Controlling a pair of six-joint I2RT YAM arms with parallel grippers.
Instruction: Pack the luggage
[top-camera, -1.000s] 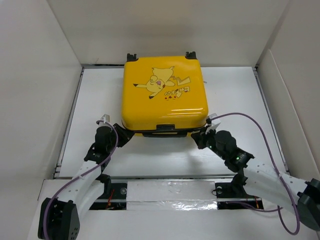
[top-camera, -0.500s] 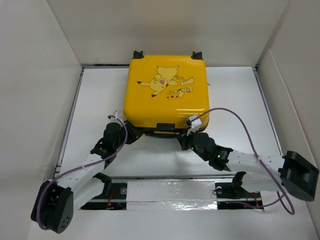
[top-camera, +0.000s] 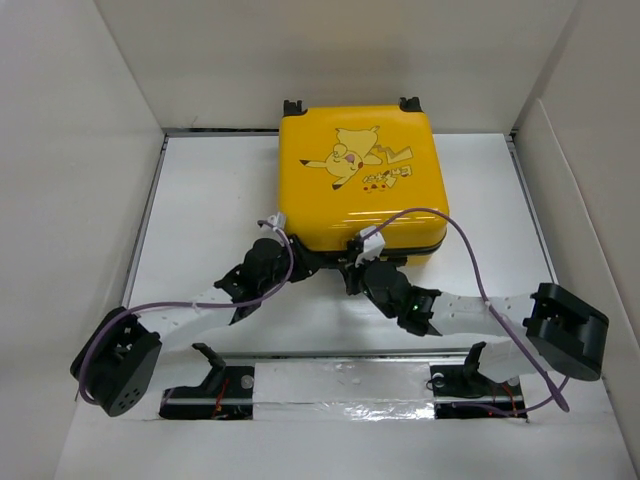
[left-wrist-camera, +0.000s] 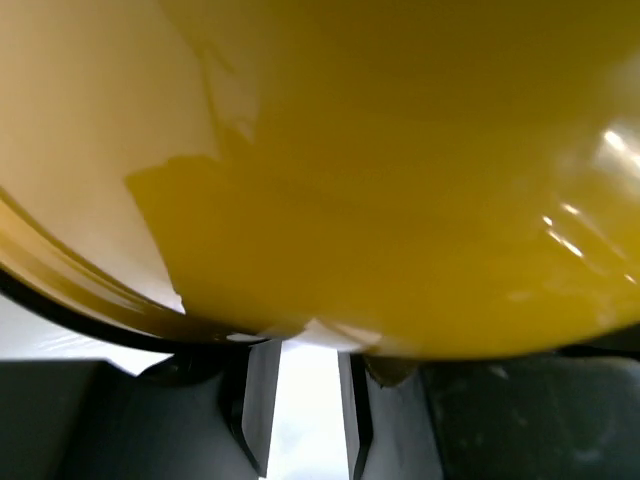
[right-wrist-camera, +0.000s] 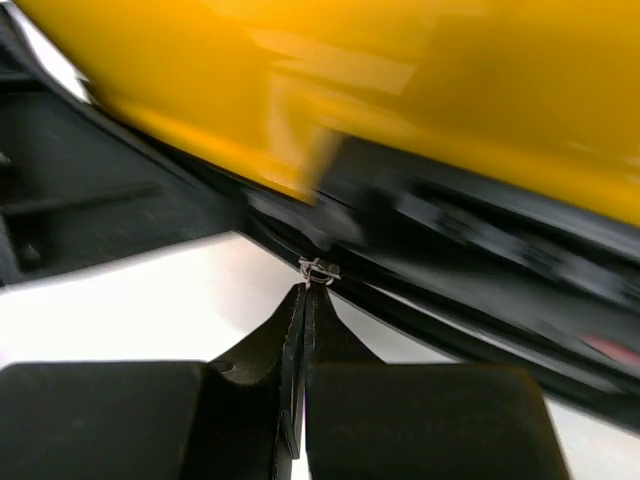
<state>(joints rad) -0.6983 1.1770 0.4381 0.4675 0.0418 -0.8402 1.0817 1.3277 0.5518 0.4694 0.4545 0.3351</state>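
The luggage (top-camera: 362, 190) lies closed at 12 o'clock (contents unseen); zipping looks unfinished. Right gripper (right-wrist-camera: 305, 290) fingers pinch the zipper pull (right-wrist-camera: 318, 270); left gripper (left-wrist-camera: 307, 365) fingers, narrowly apart, hold nothing.

The top camera looks down from behind, while both wrist cameras closely face the same near edge of the luggage (top-camera: 362, 185).

The Pikachu suitcase (top-camera: 360, 180) is sliding rightward and farther back across the worktop (top-camera: 200, 200); the left gripper (left-wrist-camera: 305, 410) and right gripper (right-wrist-camera: 304, 300) are moving along its near edge, the left shifting rightward with it, the right leftward.
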